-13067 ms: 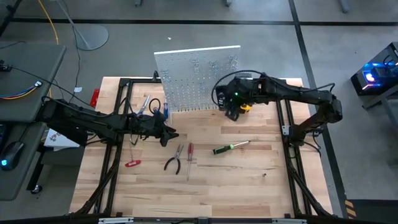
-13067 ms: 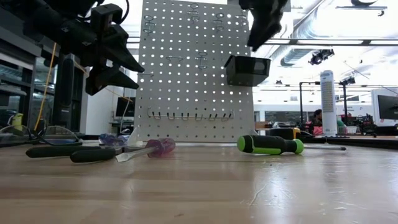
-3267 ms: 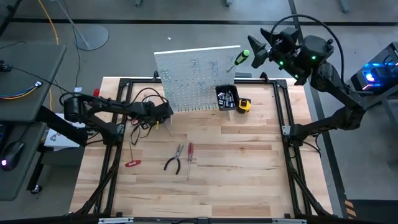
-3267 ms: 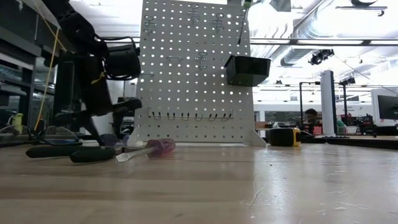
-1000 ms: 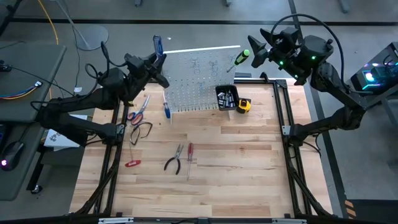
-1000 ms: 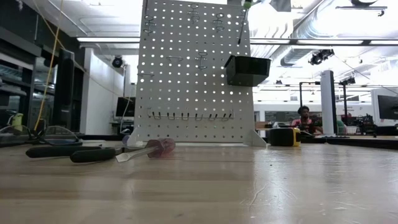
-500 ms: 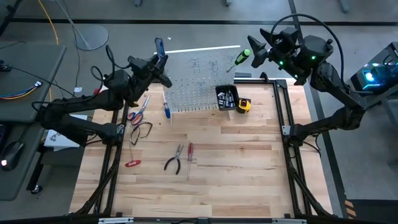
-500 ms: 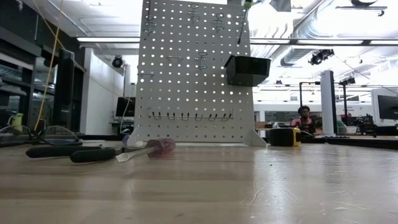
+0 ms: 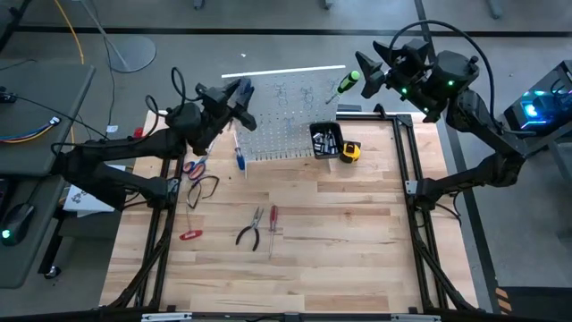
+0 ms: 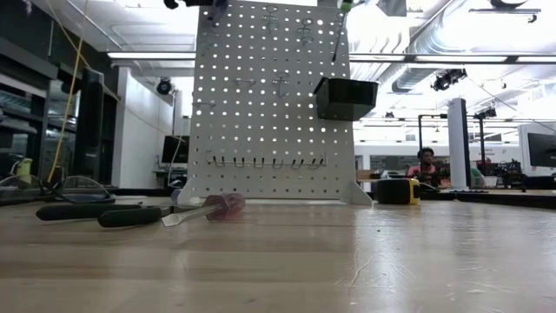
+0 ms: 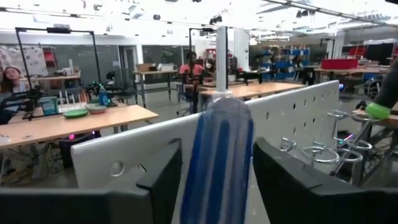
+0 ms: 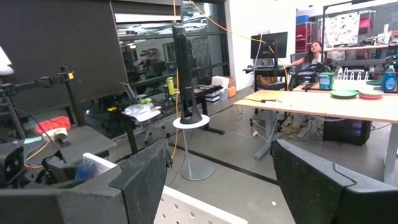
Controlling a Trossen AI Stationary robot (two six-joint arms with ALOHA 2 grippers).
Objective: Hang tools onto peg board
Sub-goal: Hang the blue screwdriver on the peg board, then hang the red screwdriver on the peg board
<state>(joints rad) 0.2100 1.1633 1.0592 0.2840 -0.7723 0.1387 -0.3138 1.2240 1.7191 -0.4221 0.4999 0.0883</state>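
Though lit, no legible writing.

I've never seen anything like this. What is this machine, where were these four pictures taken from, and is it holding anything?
It is a robot with two dark arms at a table. One picture looks down from above, one level across the table, one from each wrist. Pliers, a red screwdriver and scissors lie on the table. The left gripper is at the white peg board's top with a blue screwdriver; whether it grips it I cannot tell. The right gripper is open, empty.
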